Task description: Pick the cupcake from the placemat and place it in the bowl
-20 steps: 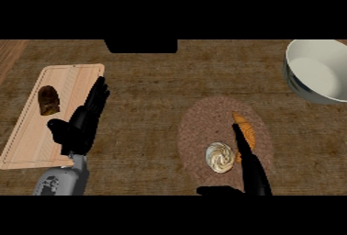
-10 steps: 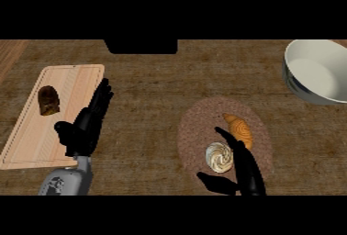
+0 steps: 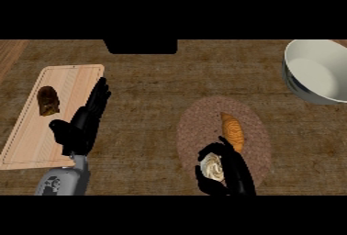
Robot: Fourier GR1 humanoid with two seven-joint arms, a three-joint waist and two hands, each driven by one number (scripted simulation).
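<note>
The cupcake point(image 3: 211, 167), topped with a cream swirl, sits at the near end of the round woven placemat point(image 3: 198, 120). My right hand point(image 3: 234, 176) comes in from the lower edge. Its fingers curl over the cupcake's far side and its thumb closes in on the near left side. The cupcake's right side is hidden by the hand. The white bowl point(image 3: 318, 73) stands at the far right corner, well away from the hand. My left hand point(image 3: 81, 126) rests open over the right edge of the wooden cutting board point(image 3: 68, 85).
An orange pastry point(image 3: 232, 130) lies on the placemat just beyond the cupcake. A dark brown piece of food point(image 3: 47, 100) lies on the cutting board. A black object point(image 3: 140, 46) sits at the counter's far edge.
My right hand has moved left and gone from straight fingers beside the cupcake to fingers and thumb curled round it. The left hand has barely moved.
</note>
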